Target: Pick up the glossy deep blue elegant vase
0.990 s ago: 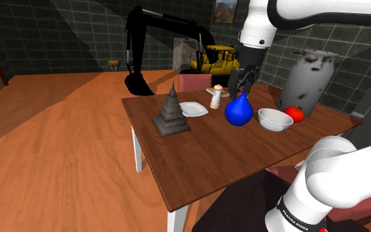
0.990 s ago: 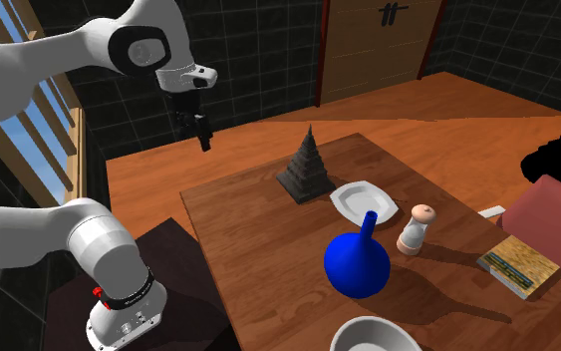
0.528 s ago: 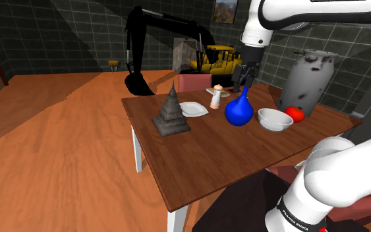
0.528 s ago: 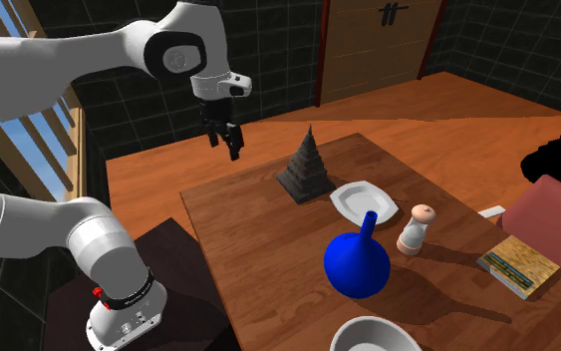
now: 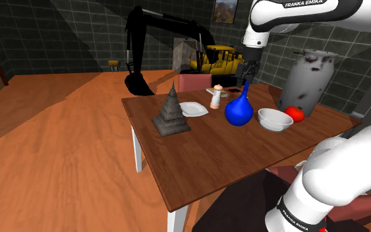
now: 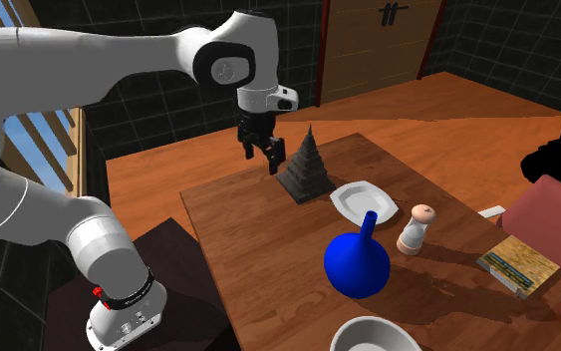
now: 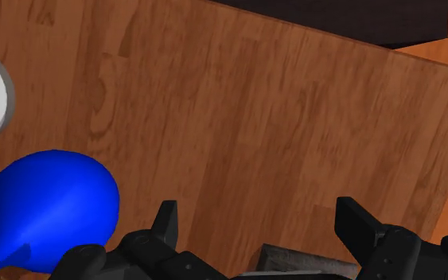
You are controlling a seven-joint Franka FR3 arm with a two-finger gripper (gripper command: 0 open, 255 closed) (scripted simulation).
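My pincer hangs released, fingers apart, over the bench. The glossy blue vase, round-bellied with a slim neck, stands upright mid-bench on smooth brown wood grain. Dark tiled walls surround us.

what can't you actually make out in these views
Blue vase: wrist view, neck cut off by the edge and the gripper.
White bowl: second exterior view, cut by the bottom edge.
Red object: shoulder view, partly behind the bowl; identity unclear.
Grey shape: wrist view, between the open fingers, mostly hidden by the gripper.
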